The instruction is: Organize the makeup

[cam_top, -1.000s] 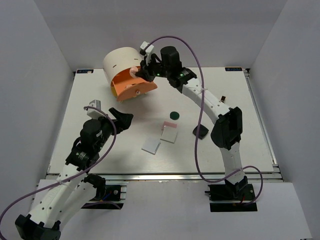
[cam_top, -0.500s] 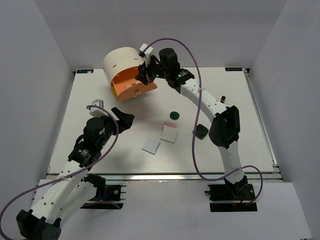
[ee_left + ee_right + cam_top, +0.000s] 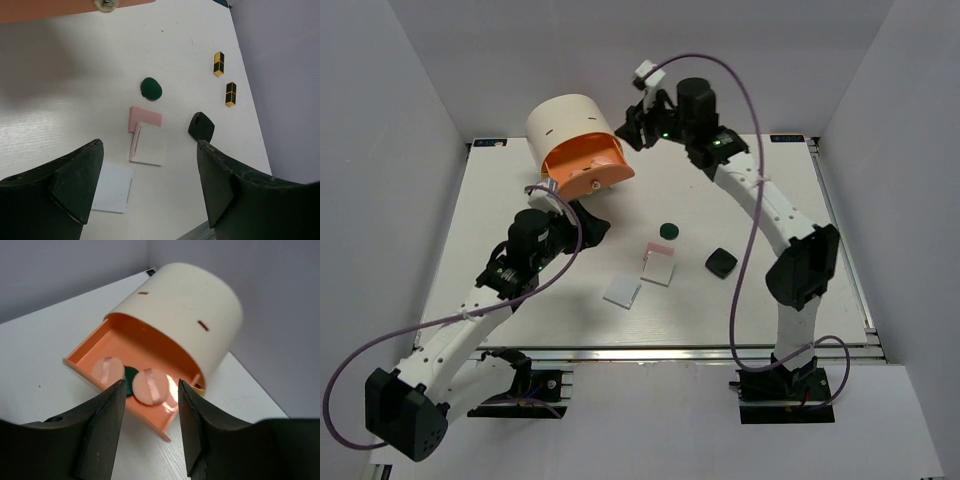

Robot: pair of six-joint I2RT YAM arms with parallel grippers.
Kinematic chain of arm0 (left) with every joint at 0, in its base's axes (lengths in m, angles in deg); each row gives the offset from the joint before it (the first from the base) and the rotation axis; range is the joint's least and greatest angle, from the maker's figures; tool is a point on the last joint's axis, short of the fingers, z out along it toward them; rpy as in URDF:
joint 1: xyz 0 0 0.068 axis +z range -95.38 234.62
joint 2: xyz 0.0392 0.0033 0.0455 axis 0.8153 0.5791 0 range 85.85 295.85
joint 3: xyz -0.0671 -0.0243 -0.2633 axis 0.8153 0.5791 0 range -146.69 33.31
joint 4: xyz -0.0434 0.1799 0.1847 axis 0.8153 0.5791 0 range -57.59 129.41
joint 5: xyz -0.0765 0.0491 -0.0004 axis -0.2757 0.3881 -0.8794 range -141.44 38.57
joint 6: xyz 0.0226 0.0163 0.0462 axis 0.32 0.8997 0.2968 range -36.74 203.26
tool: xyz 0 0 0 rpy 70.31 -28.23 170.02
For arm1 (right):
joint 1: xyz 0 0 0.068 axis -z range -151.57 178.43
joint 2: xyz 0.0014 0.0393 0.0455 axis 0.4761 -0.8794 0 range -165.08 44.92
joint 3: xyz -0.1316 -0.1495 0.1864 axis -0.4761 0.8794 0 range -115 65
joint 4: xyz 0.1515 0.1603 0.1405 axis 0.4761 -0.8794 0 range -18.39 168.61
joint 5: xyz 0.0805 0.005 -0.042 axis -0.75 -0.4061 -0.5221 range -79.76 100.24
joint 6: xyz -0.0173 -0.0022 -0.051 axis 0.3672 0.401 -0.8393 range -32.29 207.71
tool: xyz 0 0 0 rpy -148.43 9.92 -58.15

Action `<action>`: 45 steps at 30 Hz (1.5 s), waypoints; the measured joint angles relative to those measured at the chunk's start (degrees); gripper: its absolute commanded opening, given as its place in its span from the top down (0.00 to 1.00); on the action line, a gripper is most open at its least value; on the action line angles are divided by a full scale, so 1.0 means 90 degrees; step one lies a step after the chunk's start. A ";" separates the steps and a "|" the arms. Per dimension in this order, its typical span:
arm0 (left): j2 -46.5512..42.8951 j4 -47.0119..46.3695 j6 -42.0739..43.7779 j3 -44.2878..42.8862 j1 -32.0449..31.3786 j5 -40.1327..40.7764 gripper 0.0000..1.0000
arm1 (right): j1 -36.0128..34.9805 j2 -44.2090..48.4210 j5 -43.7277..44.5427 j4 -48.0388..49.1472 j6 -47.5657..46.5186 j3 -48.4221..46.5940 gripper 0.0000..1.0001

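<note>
Right gripper (image 3: pixel 633 128) is now raised off the orange plastic drawer (image 3: pixel 89 353), jaws spread, emptied. Two coppery-pink round discs (image 3: pixel 107 371) are left inside: that stowing is judged done. Left gripper (image 3: pixel 149 150) is held wide, unloaded.

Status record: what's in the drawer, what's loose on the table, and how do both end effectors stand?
In drawer: two pink discs, green disc
On table: loose green disc, pink square, two white squares, black compact, two black-gold sticks
Left end effector: open, empty, over the table
Right end effector: open, empty, raised, facing the open drawer
</note>
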 measured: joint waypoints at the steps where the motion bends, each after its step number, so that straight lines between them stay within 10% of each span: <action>1: 0.0158 -0.0036 0.0036 -0.0100 -0.0095 -0.0010 0.16 | 0.0165 0.0255 -0.0024 -0.0010 0.0051 0.0163 0.47; 7: 0.1348 -0.0189 0.0287 -0.0855 -0.1110 0.0053 0.17 | 0.1581 0.1751 -0.0357 -0.0019 0.0240 0.1586 0.30; 19: 0.4524 0.0267 0.0772 -0.3211 -0.1787 0.0532 0.25 | 0.3840 0.3764 -0.1535 -0.0046 0.0376 0.5141 0.40; 45: 0.8194 0.1819 0.1741 -0.6302 -0.1744 0.1333 0.41 | 0.4323 0.4983 -0.1882 0.0277 0.0755 0.6742 0.40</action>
